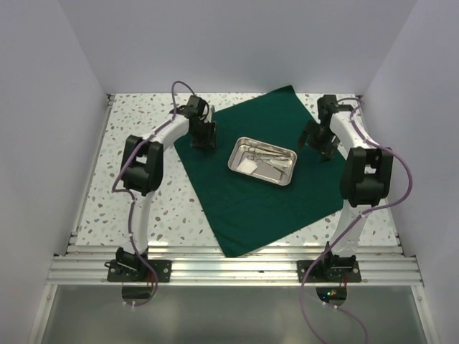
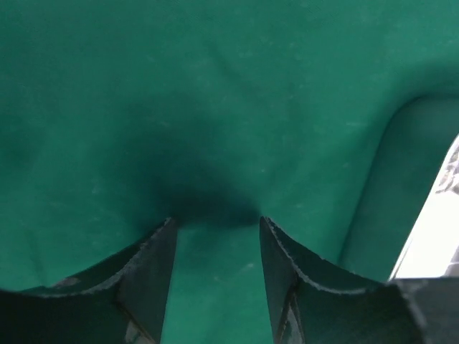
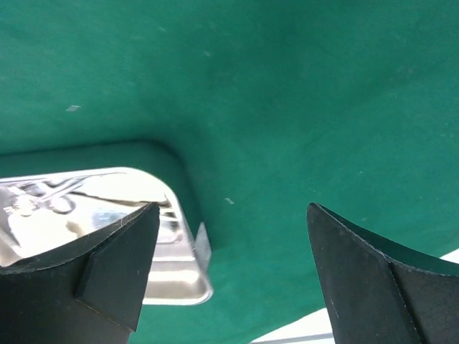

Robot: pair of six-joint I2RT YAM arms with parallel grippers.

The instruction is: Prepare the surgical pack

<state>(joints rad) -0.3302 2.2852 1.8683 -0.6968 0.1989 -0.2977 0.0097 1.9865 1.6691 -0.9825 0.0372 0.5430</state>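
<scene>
Bright even light; glare whitens the tray; wrist views slightly soft.

The table has a white top speckled with grey and dark flecks. Aluminium rails run along its near edge. One item lies directly on the top: a dark green matte drape, spread flat and turned diamond-wise. Its far corner lies close to the back wall, and its near corner reaches the rails. The left side of the top is bare.

White links, black joints; purple cables; black left gripper and right gripper.
</scene>
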